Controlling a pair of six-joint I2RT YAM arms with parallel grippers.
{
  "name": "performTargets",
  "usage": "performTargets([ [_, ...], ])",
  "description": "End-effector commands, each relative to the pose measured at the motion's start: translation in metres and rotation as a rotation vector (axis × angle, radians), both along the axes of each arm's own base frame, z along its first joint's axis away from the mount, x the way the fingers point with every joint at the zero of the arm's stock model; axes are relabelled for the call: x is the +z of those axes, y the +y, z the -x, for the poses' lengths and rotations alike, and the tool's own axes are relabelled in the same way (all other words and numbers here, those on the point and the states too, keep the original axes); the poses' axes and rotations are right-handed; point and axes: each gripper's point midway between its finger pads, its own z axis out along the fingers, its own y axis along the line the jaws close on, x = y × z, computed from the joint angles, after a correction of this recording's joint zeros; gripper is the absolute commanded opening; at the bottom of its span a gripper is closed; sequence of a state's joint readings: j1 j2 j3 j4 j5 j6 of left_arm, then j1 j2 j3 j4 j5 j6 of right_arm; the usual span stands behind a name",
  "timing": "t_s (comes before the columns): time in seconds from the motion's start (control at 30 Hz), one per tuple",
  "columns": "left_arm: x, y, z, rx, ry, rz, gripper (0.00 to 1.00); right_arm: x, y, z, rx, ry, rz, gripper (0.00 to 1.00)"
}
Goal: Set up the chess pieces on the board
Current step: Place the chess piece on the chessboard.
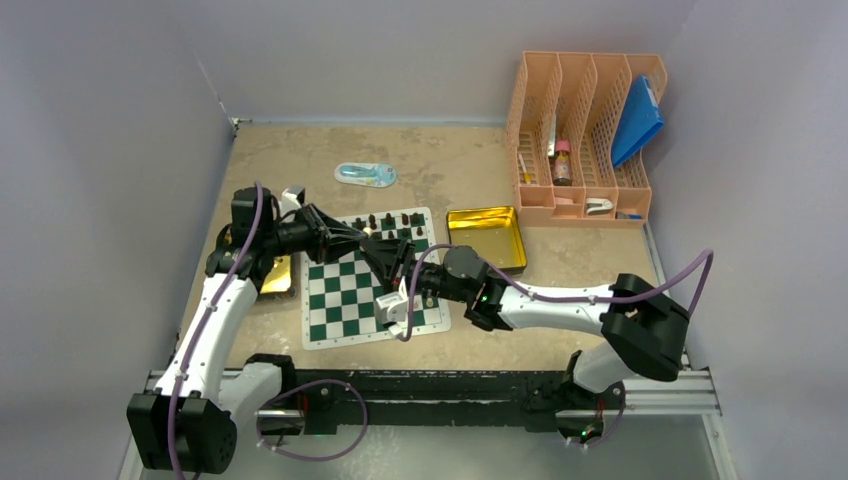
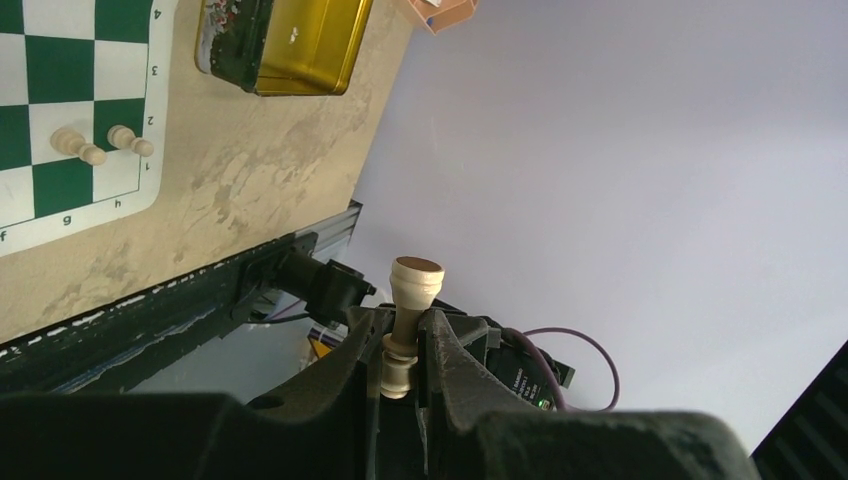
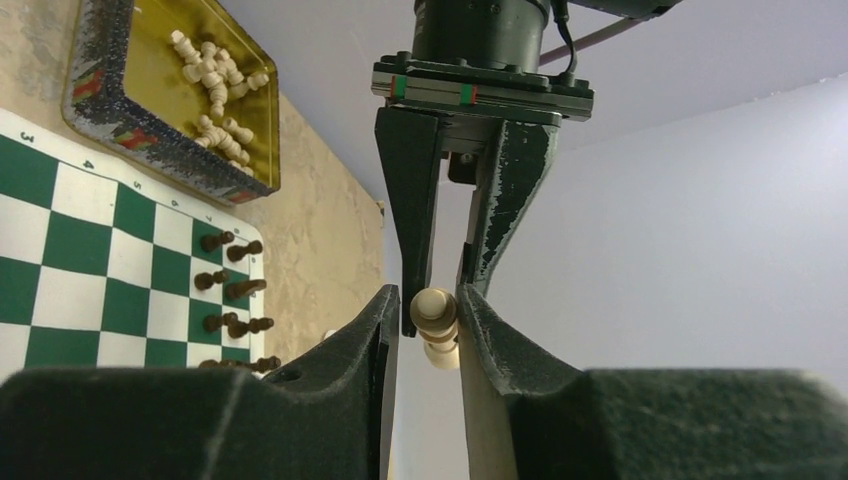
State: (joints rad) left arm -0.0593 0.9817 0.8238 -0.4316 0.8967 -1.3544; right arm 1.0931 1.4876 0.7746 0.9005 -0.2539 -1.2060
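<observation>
Cream pawn (image 2: 415,280) aloft over the right half of the board (image 1: 330,310), clamped at the stem by the left gripper (image 2: 402,335); right gripper (image 3: 428,330) with fingers flanking the same pawn, grip impossible to tell. About halfway, by the look: dark pieces (image 3: 228,245) standing along one edge, two cream pawns (image 2: 78,146) by the near right corner, most cream pieces (image 3: 215,80) heaped in a gold tray (image 3: 150,150). Both arms stretched inward, wrists meeting tip to tip above the squares.

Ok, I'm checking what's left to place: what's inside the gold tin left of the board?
Cream chess pieces lie heaped in the gold tin. Its near wall hides part of the floor, so more may lie there.
</observation>
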Motion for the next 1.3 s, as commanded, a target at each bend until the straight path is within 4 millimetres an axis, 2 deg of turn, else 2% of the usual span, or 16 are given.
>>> performTargets([
  [0.0, 0.016, -0.002, 0.002, -0.006, -0.045, 0.025, 0.06, 0.036, -0.002, -0.009, -0.056, -0.066, -0.105, 0.27],
  [0.17, 0.013, 0.000, -0.001, 0.011, -0.041, 0.003, 0.07, 0.041, -0.006, -0.007, -0.054, -0.042, -0.142, 0.05],
  [0.23, 0.011, 0.003, -0.003, 0.032, -0.054, -0.022, 0.15, 0.041, -0.006, -0.003, -0.036, 0.011, -0.166, 0.00],
  [0.4, 0.021, 0.011, -0.015, 0.077, -0.182, -0.118, 0.41, 0.048, -0.020, 0.017, 0.038, 0.275, -0.330, 0.00],
  [0.6, 0.018, 0.042, -0.040, 0.233, -0.256, -0.343, 0.61, 0.049, -0.038, 0.025, 0.060, 0.554, -0.451, 0.00],
  [0.77, 0.015, 0.070, -0.066, 0.300, -0.368, -0.556, 0.67, 0.017, -0.030, 0.038, 0.093, 0.816, -0.383, 0.00],
  [0.9, 0.006, 0.120, -0.088, 0.419, -0.429, -0.869, 0.70, -0.007, -0.025, 0.042, 0.075, 1.028, -0.367, 0.00],
  [0.97, 0.006, 0.148, -0.090, 0.489, -0.434, -1.020, 0.71, -0.016, -0.025, 0.051, 0.122, 1.071, -0.365, 0.00],
  [1.03, 0.014, 0.164, -0.086, 0.523, -0.450, -1.104, 0.72, -0.032, -0.023, 0.062, 0.179, 1.091, -0.344, 0.00],
  [1.17, 0.036, 0.163, -0.070, 0.531, -0.534, -1.102, 0.72, -0.065, -0.014, 0.071, 0.202, 1.102, -0.288, 0.00],
  [1.27, 0.048, 0.157, -0.061, 0.510, -0.563, -1.081, 0.73, -0.078, -0.006, 0.075, 0.217, 1.097, -0.264, 0.00],
])
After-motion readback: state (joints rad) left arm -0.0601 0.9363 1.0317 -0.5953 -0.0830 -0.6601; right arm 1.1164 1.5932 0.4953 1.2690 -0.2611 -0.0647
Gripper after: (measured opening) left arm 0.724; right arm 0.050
